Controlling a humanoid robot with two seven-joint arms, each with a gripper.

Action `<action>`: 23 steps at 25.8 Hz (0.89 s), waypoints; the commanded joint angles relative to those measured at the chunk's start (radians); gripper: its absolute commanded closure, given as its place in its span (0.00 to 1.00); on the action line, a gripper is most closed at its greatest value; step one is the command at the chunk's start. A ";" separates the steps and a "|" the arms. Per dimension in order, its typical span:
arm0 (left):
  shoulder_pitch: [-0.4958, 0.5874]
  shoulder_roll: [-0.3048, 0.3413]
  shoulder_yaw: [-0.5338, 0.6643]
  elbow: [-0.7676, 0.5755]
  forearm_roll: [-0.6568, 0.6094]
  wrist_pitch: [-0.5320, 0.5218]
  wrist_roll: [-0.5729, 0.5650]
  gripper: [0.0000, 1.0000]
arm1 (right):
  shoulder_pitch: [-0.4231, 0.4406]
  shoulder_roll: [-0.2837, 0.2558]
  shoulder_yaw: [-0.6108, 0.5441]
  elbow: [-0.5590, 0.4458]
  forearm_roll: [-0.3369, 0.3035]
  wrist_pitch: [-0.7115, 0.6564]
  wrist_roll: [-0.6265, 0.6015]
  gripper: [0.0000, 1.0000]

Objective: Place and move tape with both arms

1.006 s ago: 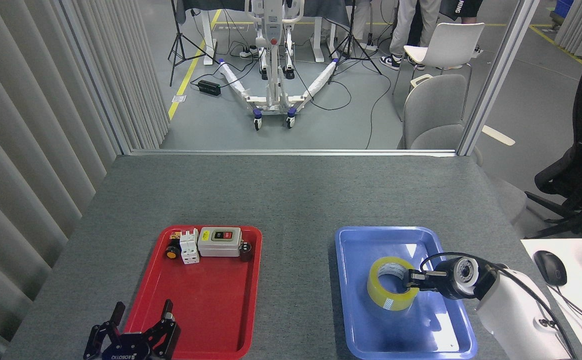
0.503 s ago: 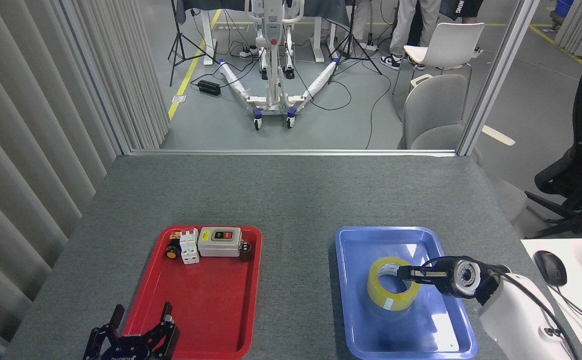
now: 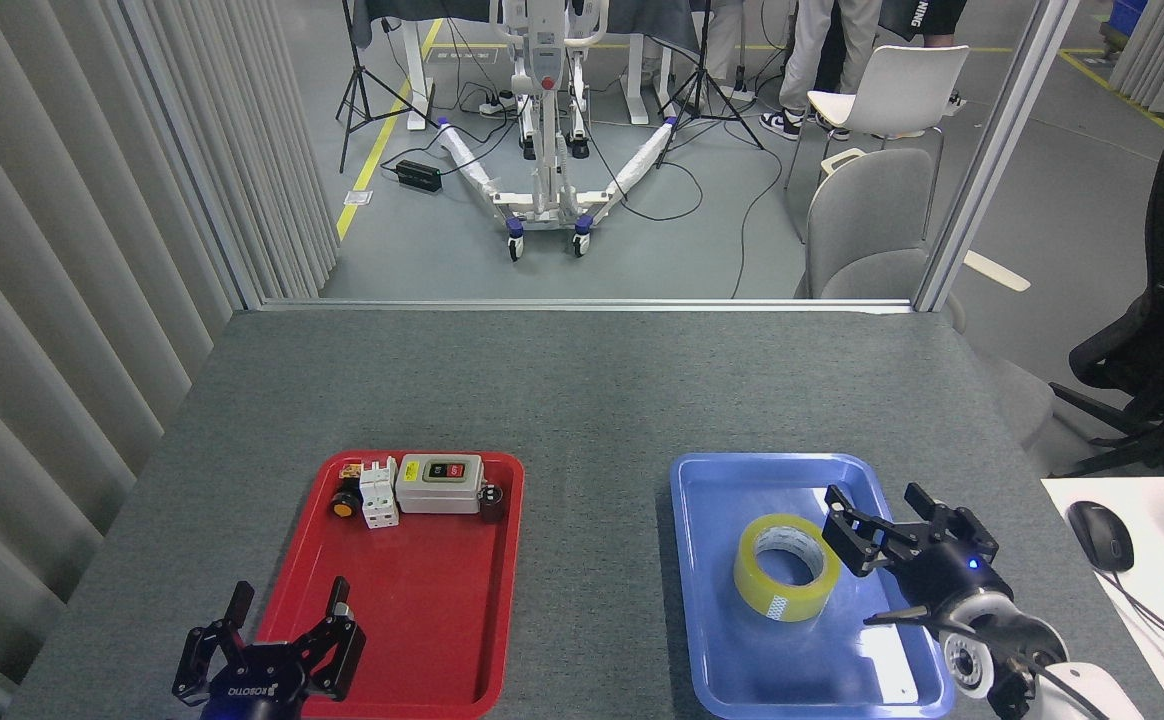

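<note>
A wide roll of translucent yellow packing tape with a white printed core (image 3: 786, 567) lies flat in the middle of a shallow blue plastic tray (image 3: 717, 640), which sits near the front right corner of the grey felt-covered surface (image 3: 582, 390). The right black two-finger hand (image 3: 877, 525) hovers just beside the roll's right side, its fingers spread apart and holding nothing, a blue light glowing on its body.

Near the front left corner lies a red plastic tray (image 3: 422, 640). Along its far edge stand a grey switch box with red and black buttons (image 3: 439, 483), a white electrical block (image 3: 378, 492), a small black part with a yellow face (image 3: 344, 503) and a dark cylindrical piece (image 3: 490, 503). The left black two-finger hand (image 3: 287, 620) hangs over that tray's front left corner, fingers apart and empty.
</note>
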 commanded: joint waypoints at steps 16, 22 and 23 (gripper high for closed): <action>-0.068 -0.006 -0.251 0.015 -0.069 0.268 -0.002 0.01 | 0.371 0.139 -0.282 -0.236 0.312 0.028 -0.237 0.01; -0.069 -0.006 -0.265 0.017 -0.068 0.280 -0.003 0.01 | 0.379 0.171 -0.329 -0.232 0.318 0.028 -0.236 0.00; -0.069 -0.008 -0.265 0.017 -0.066 0.280 -0.003 0.01 | 0.379 0.172 -0.329 -0.232 0.320 0.025 -0.234 0.00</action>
